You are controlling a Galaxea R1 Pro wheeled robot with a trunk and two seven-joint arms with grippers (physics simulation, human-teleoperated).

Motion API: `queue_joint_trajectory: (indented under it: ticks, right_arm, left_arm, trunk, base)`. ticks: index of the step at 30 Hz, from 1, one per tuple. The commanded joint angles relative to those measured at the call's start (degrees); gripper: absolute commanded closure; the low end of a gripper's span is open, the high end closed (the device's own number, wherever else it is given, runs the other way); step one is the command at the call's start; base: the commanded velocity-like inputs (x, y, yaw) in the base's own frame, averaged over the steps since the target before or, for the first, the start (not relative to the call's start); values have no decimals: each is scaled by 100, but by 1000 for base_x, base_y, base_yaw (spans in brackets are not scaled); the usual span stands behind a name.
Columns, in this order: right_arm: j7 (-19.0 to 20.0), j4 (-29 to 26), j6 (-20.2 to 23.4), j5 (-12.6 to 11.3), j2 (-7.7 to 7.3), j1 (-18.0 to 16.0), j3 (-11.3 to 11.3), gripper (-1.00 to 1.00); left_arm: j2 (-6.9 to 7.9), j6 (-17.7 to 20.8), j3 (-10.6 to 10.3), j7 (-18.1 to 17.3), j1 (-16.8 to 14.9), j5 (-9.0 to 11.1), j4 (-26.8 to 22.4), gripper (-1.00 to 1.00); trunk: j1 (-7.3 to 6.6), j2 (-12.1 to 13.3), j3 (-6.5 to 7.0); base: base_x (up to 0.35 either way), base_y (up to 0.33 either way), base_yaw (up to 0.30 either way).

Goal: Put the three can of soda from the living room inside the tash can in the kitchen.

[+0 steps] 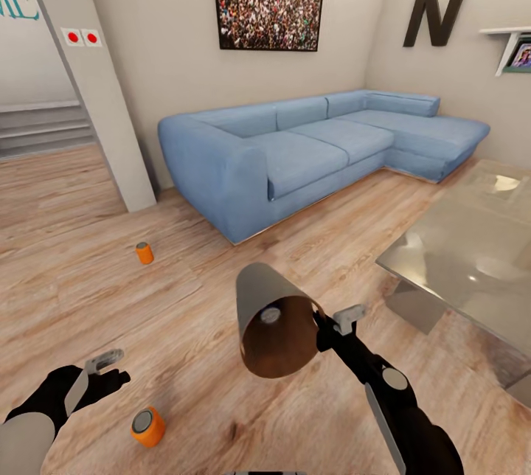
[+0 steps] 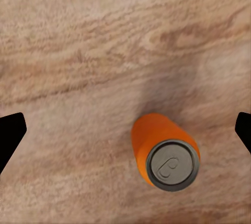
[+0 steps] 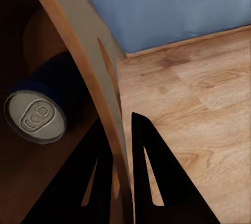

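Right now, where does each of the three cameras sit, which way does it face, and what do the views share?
Head view: high on the robot, facing forward and down at the blue corner sofa; both arms show.
Left wrist view: above the wood floor, facing down on an upright orange soda can; dark fingertips at the edges.
Right wrist view: along fingers clamping the trash can's wall.
Shared: head and right wrist both show the bin and sofa.

Your left end effector hangs low with fingers spread wide; your right end effector, arm extended forward, is clamped tight.
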Motion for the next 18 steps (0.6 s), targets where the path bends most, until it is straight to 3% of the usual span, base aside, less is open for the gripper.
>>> queue_joint_trajectory:
  ticks: [1,18]
  right_arm:
    - [30,-10,5,-61,1,-3,11,100]
    - [25,3,4,-61,2,-3,129,100]
  left_arm:
    - [0,-7,-11,-2,5,1,-8,-100]
    - [-54,-212,-152,-4,7,1,6,-100]
  trunk:
    - [-1,0,1]
    - [-1,0,1]
  base:
    - [0,0,0]
    - [0,-76,0]
